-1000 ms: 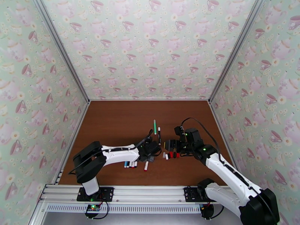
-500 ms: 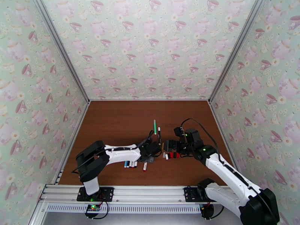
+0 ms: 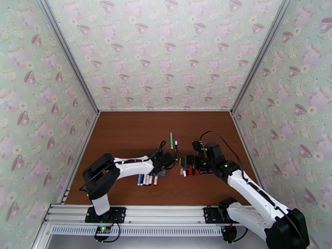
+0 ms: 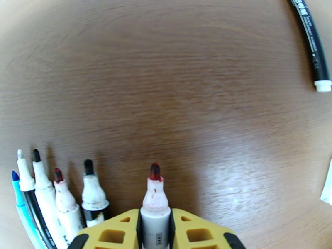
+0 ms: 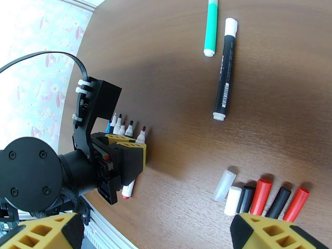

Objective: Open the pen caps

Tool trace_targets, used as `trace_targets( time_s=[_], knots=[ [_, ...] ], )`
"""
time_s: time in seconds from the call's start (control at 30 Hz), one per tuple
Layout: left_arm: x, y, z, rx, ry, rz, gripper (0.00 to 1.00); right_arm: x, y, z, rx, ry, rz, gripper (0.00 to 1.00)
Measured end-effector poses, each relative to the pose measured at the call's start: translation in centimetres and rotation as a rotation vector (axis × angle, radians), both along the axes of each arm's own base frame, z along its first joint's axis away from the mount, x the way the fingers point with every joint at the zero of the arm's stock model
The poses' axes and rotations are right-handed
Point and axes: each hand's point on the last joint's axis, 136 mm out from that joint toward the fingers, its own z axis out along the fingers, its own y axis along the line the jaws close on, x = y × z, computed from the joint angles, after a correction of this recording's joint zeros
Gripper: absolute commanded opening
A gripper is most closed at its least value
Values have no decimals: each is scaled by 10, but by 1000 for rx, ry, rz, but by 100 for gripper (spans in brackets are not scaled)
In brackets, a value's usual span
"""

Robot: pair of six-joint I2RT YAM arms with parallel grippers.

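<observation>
left hand (image 4: 155, 224) moved red pen (image 4: 154, 195) beside pens (image 4: 62, 202)

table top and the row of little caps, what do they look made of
The brown table top looks like wood-grain laminate or veneer, semi-gloss: grain streaks, soft glare patch. The stubby red, black and white caps: likely smooth moulded plastic, even colour, slight sheen.
</observation>
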Motion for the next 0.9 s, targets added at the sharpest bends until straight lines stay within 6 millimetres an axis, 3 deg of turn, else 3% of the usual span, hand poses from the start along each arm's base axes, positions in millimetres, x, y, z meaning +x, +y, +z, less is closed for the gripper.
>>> trace_targets(
  time_s=[0.1, 0.23, 0.6, 0.73, 0.9],
  knots=[
    [-1, 2, 0, 11, 2, -1, 33, 0, 0, 0, 0, 0, -1, 100],
    [-2, 6, 0, 28, 6, -6, 35, 0, 0, 0, -1, 1, 0, 100],
    [3, 8, 21, 58, -18, -7, 29, 0, 0, -2, -3, 6, 0, 100],
    [2, 2, 30, 16, -17, -27, 24, 0, 0, -2, -4, 8, -1, 100],
    [-2, -9, 30, -39, 13, -46, 26, 0, 0, -3, -5, 10, -1, 100]
  ],
)
